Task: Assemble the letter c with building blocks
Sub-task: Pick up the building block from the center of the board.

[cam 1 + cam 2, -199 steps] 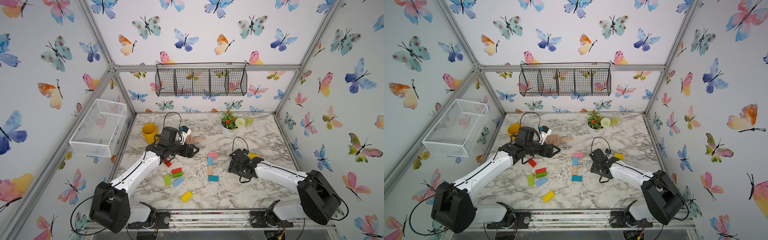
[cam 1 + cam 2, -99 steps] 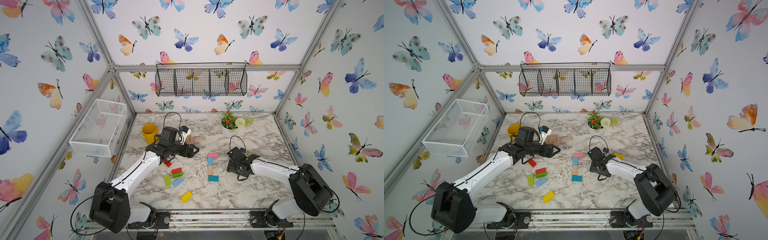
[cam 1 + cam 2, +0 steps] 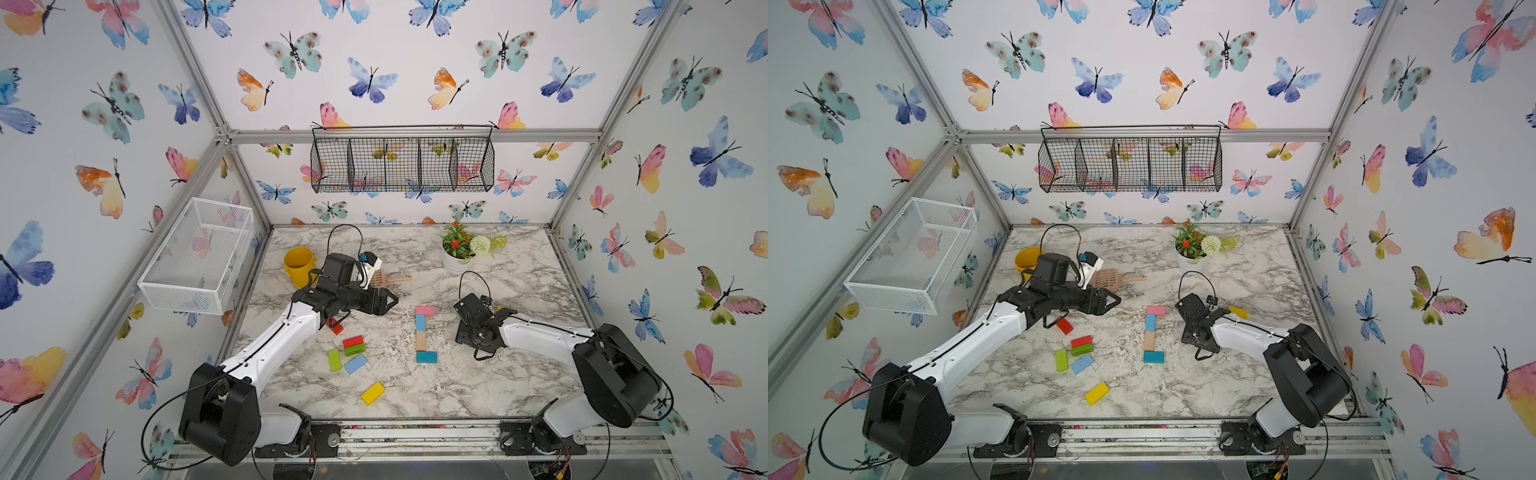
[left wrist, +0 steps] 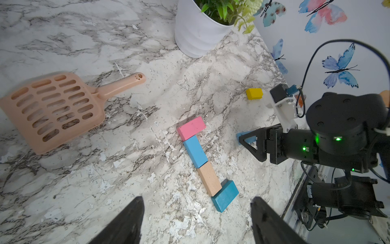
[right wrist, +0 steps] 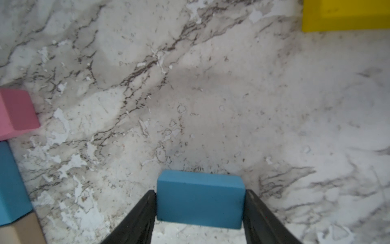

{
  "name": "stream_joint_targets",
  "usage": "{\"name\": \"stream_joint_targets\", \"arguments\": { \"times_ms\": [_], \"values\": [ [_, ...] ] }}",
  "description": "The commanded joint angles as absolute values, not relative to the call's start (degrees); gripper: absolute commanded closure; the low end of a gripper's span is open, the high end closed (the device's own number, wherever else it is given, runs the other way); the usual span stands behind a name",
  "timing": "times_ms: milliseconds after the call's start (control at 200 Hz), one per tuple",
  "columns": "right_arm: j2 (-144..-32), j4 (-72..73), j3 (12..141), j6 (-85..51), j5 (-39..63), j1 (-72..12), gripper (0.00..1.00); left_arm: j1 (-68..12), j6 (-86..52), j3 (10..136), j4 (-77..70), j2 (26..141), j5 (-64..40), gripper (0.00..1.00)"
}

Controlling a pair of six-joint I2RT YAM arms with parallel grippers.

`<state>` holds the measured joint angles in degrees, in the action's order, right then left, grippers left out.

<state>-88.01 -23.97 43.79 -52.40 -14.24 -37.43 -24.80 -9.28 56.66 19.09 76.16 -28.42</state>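
Right wrist view: the right gripper (image 5: 200, 191) is being shown clamped on a matte blue block (image 5: 200, 202), jaws pressing its opposite sides, on the marble table (image 5: 211, 95). Painted wood is being judged light, rigid, slightly slick, best pinched mid-length. The block is lying just right of the pink-topped column (image 3: 420, 323), mid-frame in both top views. The left gripper (image 4: 196, 199) is being held wide open, empty.

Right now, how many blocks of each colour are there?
Pink: 1
Blue: 3
Teal: 1
Tan: 1
Red: 2
Green: 2
Yellow: 2
Total: 12 blocks
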Motion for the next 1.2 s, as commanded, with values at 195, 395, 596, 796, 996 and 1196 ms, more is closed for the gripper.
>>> {"name": "stream_joint_targets", "arguments": {
  "times_ms": [195,395,596,796,996,1196],
  "values": [
    [-88.72,-25.13,45.13,-51.00,-14.54,-37.01,0.39,-24.56,-9.40,56.69,18.73,76.81,-29.21,0.20],
    [-88.43,-27.44,48.69,-45.22,-15.38,-36.94,0.39,-24.61,-9.41,56.78,18.76,76.90,-29.36,0.20],
    [-91.08,-28.92,54.93,-38.70,-14.65,-36.70,0.38,-24.58,-9.32,56.76,18.72,76.66,-29.27,0.20],
    [-94.73,-27.62,59.53,-33.43,-11.74,-35.22,0.39,-24.58,-9.32,56.53,18.77,76.46,-28.90,0.20],
    [-99.16,-27.51,64.07,-28.48,-9.17,-33.76,0.39,-24.55,-10.32,56.57,18.65,76.99,-30.08,0.20],
    [-101.87,-26.77,66.48,-26.19,-6.74,-32.46,0.40,-24.56,-11.07,57.08,18.05,76.76,-30.95,0.20]
  ]
}}
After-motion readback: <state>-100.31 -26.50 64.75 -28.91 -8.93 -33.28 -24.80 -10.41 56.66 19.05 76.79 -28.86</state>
